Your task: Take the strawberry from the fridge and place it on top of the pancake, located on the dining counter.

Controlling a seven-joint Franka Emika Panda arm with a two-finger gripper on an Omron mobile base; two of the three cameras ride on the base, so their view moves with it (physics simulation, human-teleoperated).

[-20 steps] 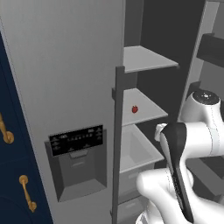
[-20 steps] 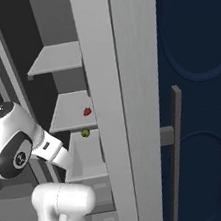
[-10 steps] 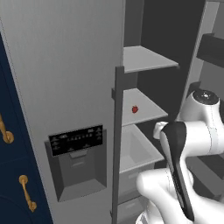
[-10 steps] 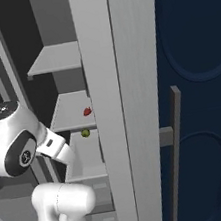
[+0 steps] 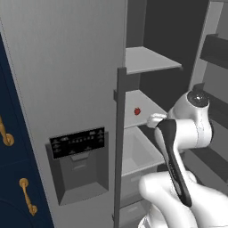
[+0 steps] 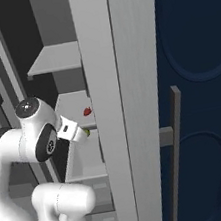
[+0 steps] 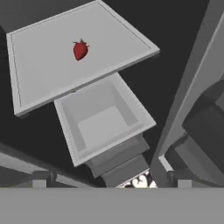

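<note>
We start with the strawberry [image 7: 80,49], which lies alone on a middle grey shelf [image 7: 39,78] inside the open fridge [image 5: 67,89]. In the left base view the strawberry [image 5: 137,111] sits toward the back of that shelf, behind the edge of the fridge door; in the right base view it [image 6: 87,111] shows just beside the door's upright edge. Below the shelf we see an open drawer bin [image 7: 100,122] with a green fruit in it, and above it a second shelf [image 5: 149,60].

Outward from there, the gripper [image 7: 111,183] hangs in front of and above the shelf, looking down on the fruit, well apart from it. Its jaws stand fully spread and nothing is between them. In the left base view the white arm [image 5: 178,133] bends up from the lower right toward the fridge opening, and the black dispenser panel [image 5: 78,142] sits on the closed door to the left.

We judge that the step in hand is the reach for the strawberry: the fruit is not yet grasped. The next move calls for the hand to advance into the compartment, clear the front lip of the shelf, centre the spread fingers over the small fruit and close gently, since it is far smaller than the gripper and could roll or slip aside.
</note>
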